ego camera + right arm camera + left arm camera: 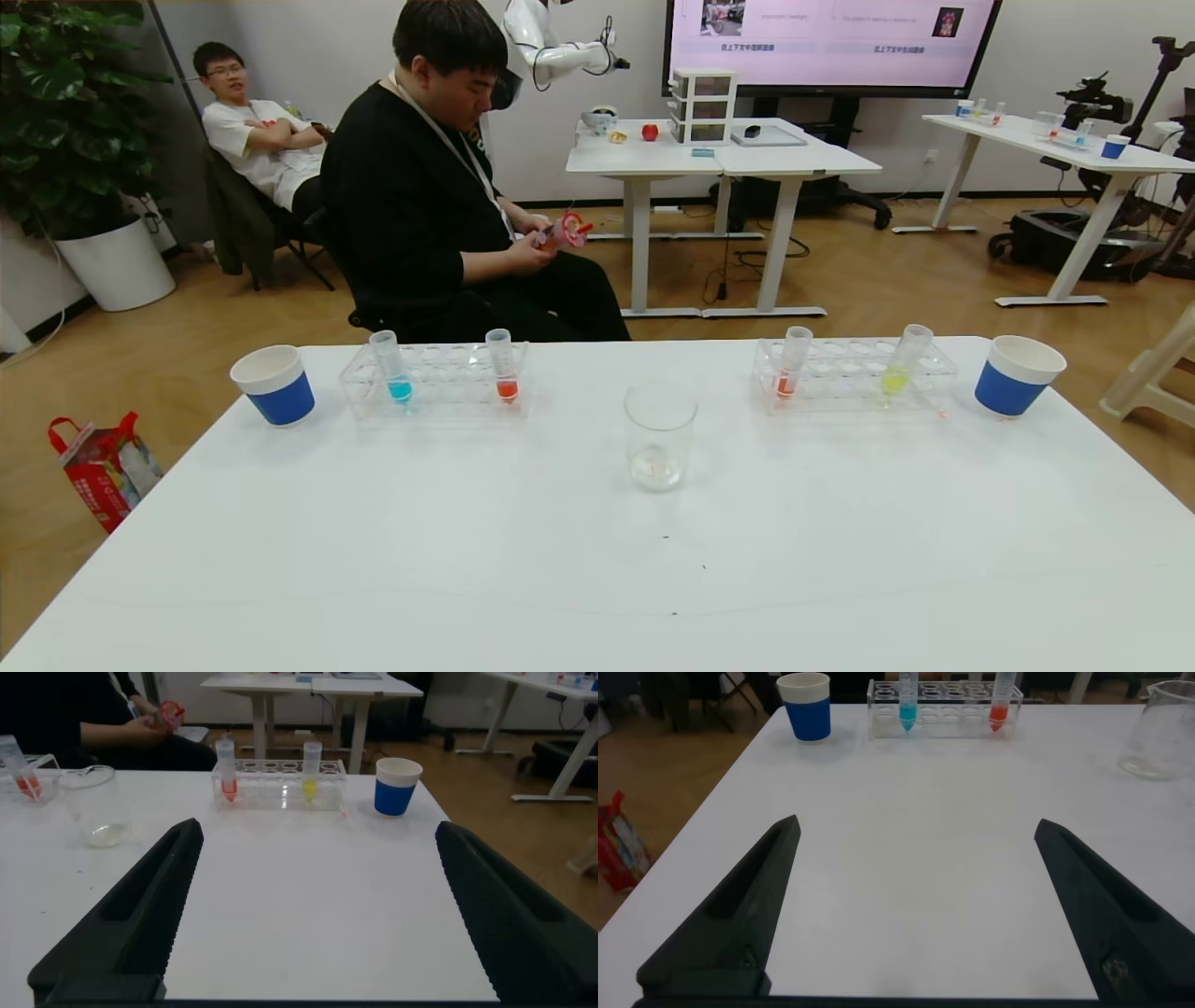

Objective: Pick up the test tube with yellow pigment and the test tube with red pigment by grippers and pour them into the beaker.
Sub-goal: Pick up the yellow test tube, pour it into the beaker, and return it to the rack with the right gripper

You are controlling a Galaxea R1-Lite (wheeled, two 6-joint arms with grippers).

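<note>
Head view first: white bench (597, 579) with the beaker (660, 434) standing upright near its middle, apart from everything else. On the robot's right, a clear rack (854, 375) holds the test tube with red pigment (792, 364) at its left end and the test tube with yellow pigment (904, 362) toward its right end, both leaning slightly in their holes. Just right of that rack stands a blue paper cup (1018, 375). On the robot's left, a second clear rack (437, 377) carries a tube with blue liquid (392, 368) and another tube with red-orange liquid (502, 366), with a second blue cup (274, 385) beside it. A man in black (439, 187) sits beyond the far edge of the bench. Neither arm shows in this view.

Left wrist view: the left pincer (915, 910) hovers over bare bench near the front edge, its two black fingers (738, 919) spread wide and holding nothing. The left rack, the blue cup and part of the beaker lie well ahead of it.

Right wrist view: the right pincer (318, 910) likewise hangs over bare bench with fingers (509, 919) spread wide, empty. Well ahead of it stand the red tube (225, 767) and the yellow tube (311, 768) in their rack, the cup (397, 786) beside them and the beaker (91, 807) off to one side.
</note>
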